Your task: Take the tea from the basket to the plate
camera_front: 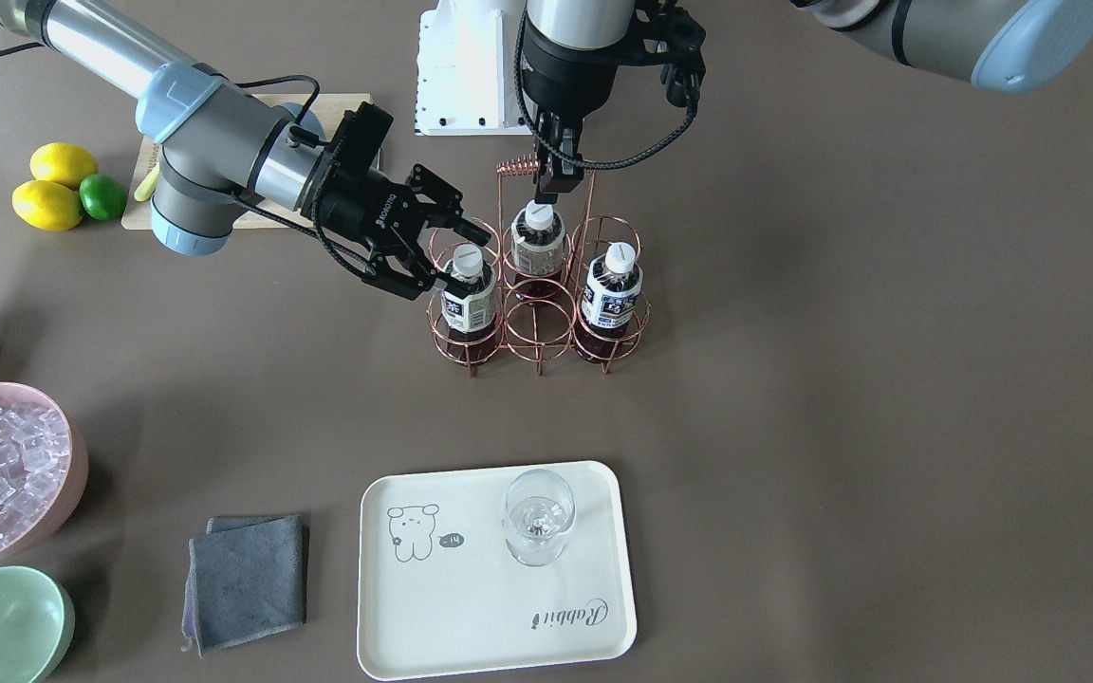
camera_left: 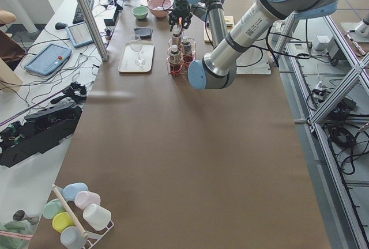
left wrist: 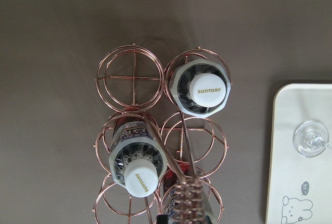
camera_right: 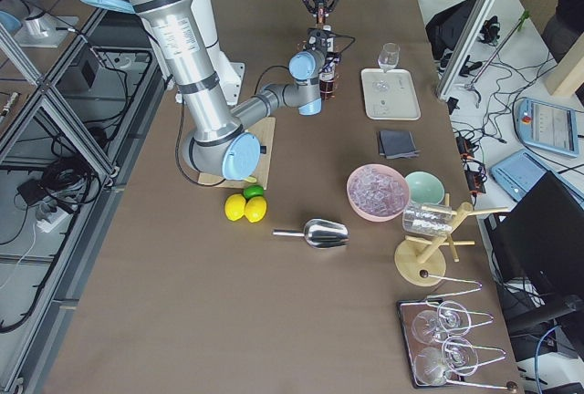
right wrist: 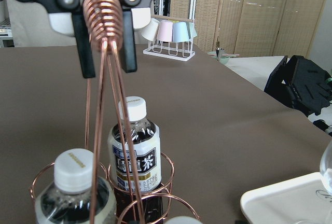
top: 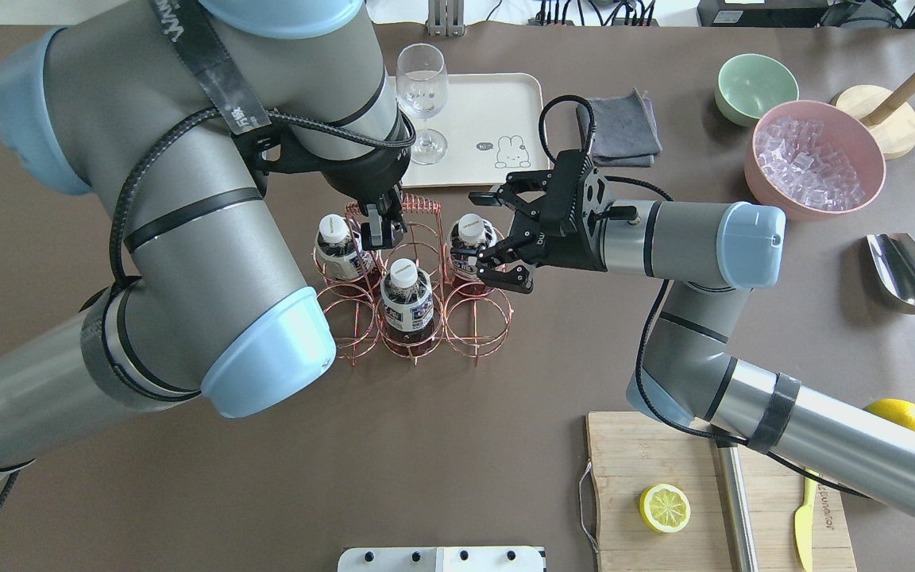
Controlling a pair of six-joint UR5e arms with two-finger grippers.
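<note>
The tea [camera_front: 469,302] stands straight up in an end cell of the basket [camera_front: 538,334] on the desk [camera_front: 793,379], right between the wide-open jaws of the right gripper [camera_front: 460,261], which reaches in sideways, while the left gripper [camera_front: 549,180] pinches the coiled handle [camera_front: 518,169].

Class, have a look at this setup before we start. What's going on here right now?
Two robot arms are working at a wire basket. The left gripper seems closed on its coiled handle, apparently steadying it. The right gripper is open, its fingers either side of the tea at one end of the basket, not yet closed on it. That tea and two more all stand in the basket's cells. The plate holds only a glass.
</note>
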